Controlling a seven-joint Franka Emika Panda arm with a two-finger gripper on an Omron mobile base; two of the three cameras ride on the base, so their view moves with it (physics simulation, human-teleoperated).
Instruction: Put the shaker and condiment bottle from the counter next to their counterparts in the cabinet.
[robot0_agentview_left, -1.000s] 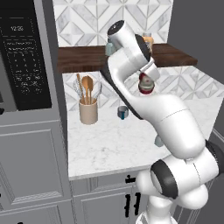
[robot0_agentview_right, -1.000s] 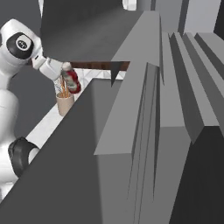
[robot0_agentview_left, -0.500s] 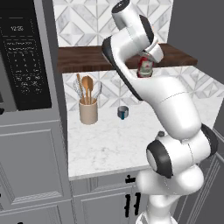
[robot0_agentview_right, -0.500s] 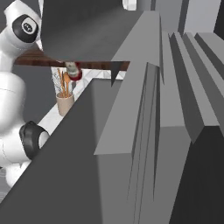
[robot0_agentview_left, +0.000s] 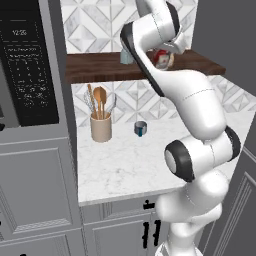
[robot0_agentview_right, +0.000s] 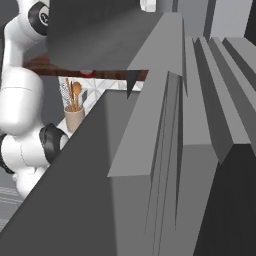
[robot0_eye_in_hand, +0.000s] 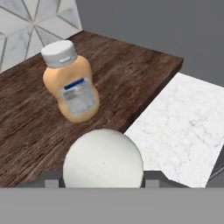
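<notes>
My gripper (robot0_agentview_left: 166, 54) is shut on the red condiment bottle (robot0_agentview_left: 161, 60), holding it just above the right part of the dark brown cabinet shelf (robot0_agentview_left: 95, 70). In the hand view the bottle's white cap (robot0_eye_in_hand: 103, 158) sits between the jaws. The orange counterpart bottle (robot0_eye_in_hand: 72, 83) stands on the shelf board (robot0_eye_in_hand: 127, 74) just beyond it. The teal shaker (robot0_agentview_left: 140, 128) stands on the marble counter (robot0_agentview_left: 125, 165). Its counterpart shaker (robot0_agentview_left: 125, 56) is on the shelf, partly hidden behind my arm.
A beige holder with wooden utensils (robot0_agentview_left: 101, 127) stands on the counter against the tile wall, left of the shaker. A black microwave (robot0_agentview_left: 27, 60) sits in the tall unit at the left. Grey slabs (robot0_agentview_right: 190, 150) block most of the right base view.
The arm has lifted the red bottle from well below the shelf up to shelf height, slightly leftward. The base and the counter things have stayed put.
</notes>
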